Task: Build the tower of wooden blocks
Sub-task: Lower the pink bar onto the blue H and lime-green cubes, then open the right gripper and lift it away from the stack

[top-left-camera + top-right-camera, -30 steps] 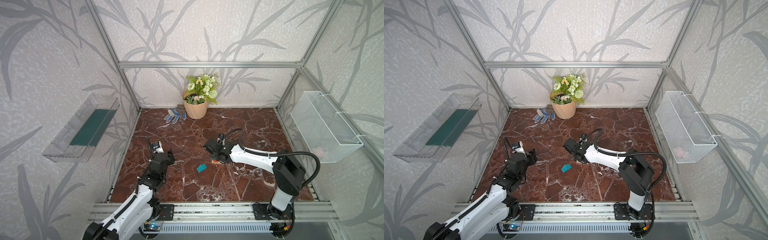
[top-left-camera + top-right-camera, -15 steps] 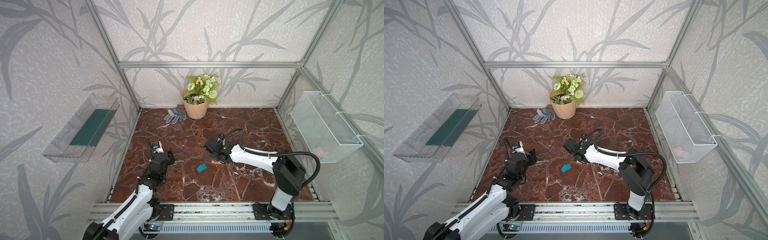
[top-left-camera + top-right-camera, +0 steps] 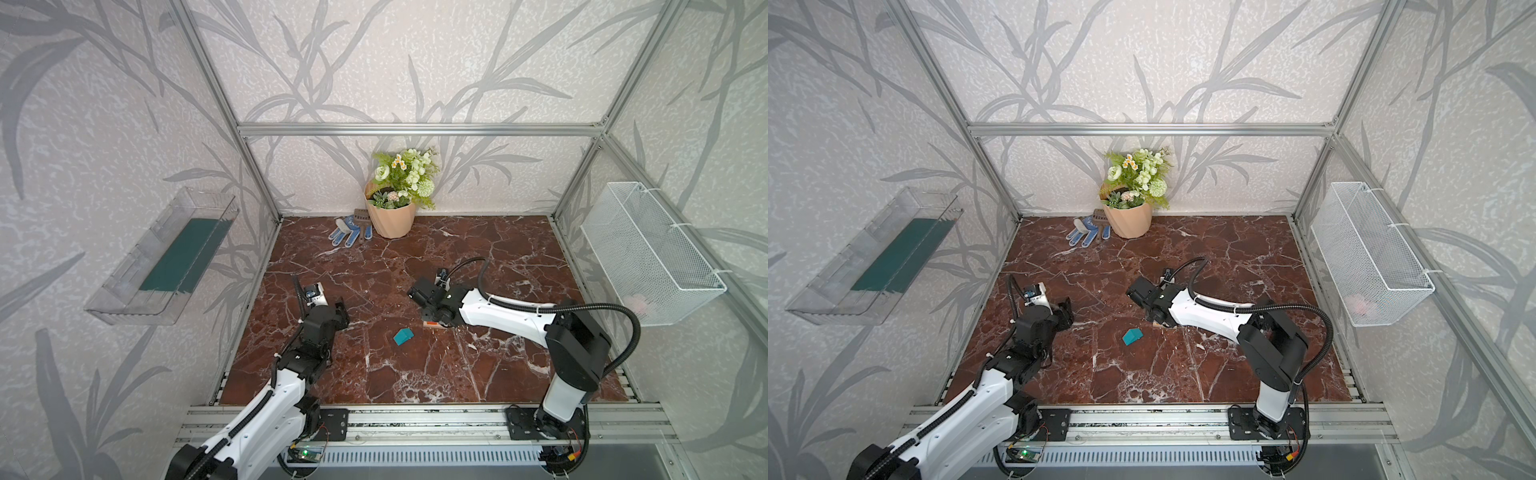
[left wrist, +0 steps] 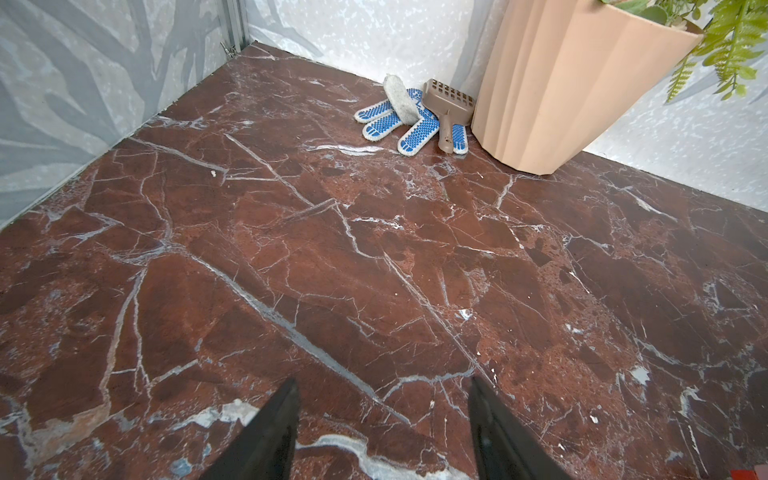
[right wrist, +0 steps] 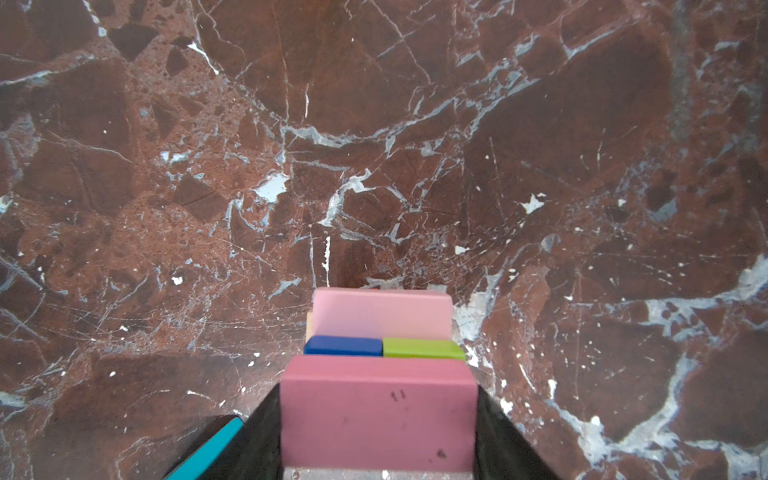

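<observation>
In the right wrist view my right gripper is shut on a dusky pink block, one jaw at each of its ends. Right below it sit a blue cube and a green cube side by side, with a lighter pink block beyond them: the tower. In both top views the right wrist covers nearly all of the tower. The teal house-shaped piece lies on the floor just left of it. My left gripper is open, empty, low over bare floor at the left.
A beige flowerpot with blue-dotted gloves and a small brown scoop stands at the back wall. A clear tray hangs on the left wall, a white wire basket on the right.
</observation>
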Tool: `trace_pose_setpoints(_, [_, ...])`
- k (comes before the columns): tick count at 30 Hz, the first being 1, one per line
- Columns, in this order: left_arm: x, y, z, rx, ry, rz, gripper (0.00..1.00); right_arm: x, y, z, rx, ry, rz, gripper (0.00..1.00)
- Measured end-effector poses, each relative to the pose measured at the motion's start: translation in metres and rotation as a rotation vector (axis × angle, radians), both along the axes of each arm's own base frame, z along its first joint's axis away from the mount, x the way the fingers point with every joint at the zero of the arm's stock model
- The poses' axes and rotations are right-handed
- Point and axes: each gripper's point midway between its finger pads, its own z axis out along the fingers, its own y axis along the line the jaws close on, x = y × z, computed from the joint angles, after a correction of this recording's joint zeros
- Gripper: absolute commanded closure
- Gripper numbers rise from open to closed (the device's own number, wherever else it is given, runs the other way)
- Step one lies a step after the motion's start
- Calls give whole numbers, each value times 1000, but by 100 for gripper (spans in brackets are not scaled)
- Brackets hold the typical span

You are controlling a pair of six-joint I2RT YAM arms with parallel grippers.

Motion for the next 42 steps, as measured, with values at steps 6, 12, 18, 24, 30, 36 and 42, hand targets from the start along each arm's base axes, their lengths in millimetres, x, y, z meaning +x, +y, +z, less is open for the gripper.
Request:
trace_pose_setpoints(6, [0,0,0,0,0,0,35,0,0,0,0,0,0,45])
trace_pose_setpoints(12, [0,0,0,0,0,0,35,0,0,0,-1,1,0,33])
trace_pose_setpoints(18, [0,0,0,0,0,0,35,-2,-2,-1,-8,11,1,26])
trace_pose_setpoints(24, [0,0,0,0,0,0,35,-3,-3,-1,-14,15,7,21])
trace_pose_setpoints(30, [0,0,0,0,0,0,35,-2,3,11,21,-8,46,16])
trace_pose_setpoints(36, [0,0,0,0,0,0,36,-14,18,40,84,-92,153,11])
trace_pose_setpoints(42, [0,0,0,0,0,0,35,-47,36,68,110,-188,324,11])
